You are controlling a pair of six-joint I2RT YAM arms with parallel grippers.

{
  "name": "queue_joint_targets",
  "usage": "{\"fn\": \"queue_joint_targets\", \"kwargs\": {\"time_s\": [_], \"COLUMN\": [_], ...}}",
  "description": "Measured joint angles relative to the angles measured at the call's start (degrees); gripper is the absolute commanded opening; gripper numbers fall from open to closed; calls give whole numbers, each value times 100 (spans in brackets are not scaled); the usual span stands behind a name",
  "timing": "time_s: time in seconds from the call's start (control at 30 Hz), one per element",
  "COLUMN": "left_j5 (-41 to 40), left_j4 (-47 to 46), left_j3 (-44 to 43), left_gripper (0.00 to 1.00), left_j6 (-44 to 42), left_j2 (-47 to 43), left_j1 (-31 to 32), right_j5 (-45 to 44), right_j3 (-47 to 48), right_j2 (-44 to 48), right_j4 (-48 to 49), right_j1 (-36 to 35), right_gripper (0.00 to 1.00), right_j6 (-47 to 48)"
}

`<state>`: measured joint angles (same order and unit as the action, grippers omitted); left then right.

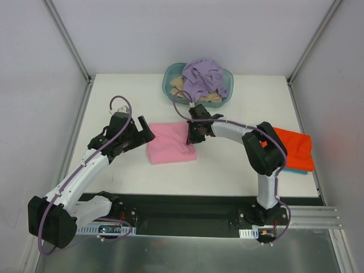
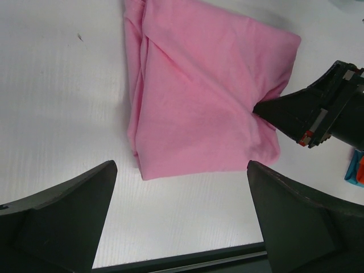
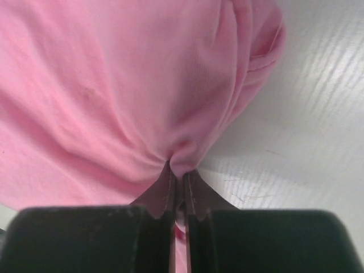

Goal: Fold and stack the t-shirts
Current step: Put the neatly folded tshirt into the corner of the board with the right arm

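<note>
A folded pink t-shirt [image 1: 170,143] [image 2: 205,85] [image 3: 114,85] lies mid-table. My right gripper [image 1: 192,136] [image 3: 181,170] is shut on a pinch of cloth at its right edge; its dark fingers [image 2: 284,114] also show in the left wrist view. My left gripper [image 1: 142,135] [image 2: 182,168] stands wide open just left of the pink shirt, with only bare table between its fingers. An orange-red t-shirt [image 1: 293,148] lies folded at the right on a teal one [image 1: 294,170]. A lavender t-shirt [image 1: 203,77] and a tan one [image 1: 181,85] sit crumpled in the basket.
The teal plastic basket [image 1: 168,85] stands at the table's back edge, just behind my right gripper. A black rail [image 1: 187,202] runs along the near edge. White walls enclose the table on three sides.
</note>
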<state>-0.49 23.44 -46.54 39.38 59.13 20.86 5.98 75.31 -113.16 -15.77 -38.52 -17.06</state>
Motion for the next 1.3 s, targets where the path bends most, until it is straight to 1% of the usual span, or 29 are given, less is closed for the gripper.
{"fn": "queue_joint_targets", "kwargs": {"time_s": [0.2,0.3,0.43,0.67,0.8,0.9,1.03,1.3], "left_j5": [-2,-2,-4,-4,-4,-4,-4,-4], "left_j4": [0,0,0,0,0,0,0,0], "left_j3": [11,20,33,33,31,31,31,68], "left_gripper": [99,99,99,99,99,99,99,99], "left_j6": [-57,-129,-195,-369,-479,-557,-590,-605], "left_j2": [-35,-87,-186,-232,-232,-238,-264,-367], "left_j1": [-55,-111,-109,-109,-111,-111,-111,-111], "right_j5": [-142,-444,-1196,-2979,-3823,-4275,-4612,-4918], "right_j3": [-149,-343,-481,-883,-1078,-1191,-1237,-1237], "right_j2": [79,337,850,2076,2592,2870,3220,3803], "right_j4": [275,114,-730,-2358,-3112,-3394,-3488,-3305], "right_j1": [-214,-330,-437,-374,-160,63,275,839], "right_gripper": [1,1,1,1,1,1,1,1], "right_j6": [94,219,363,660,894,1233,1794,2949]}}
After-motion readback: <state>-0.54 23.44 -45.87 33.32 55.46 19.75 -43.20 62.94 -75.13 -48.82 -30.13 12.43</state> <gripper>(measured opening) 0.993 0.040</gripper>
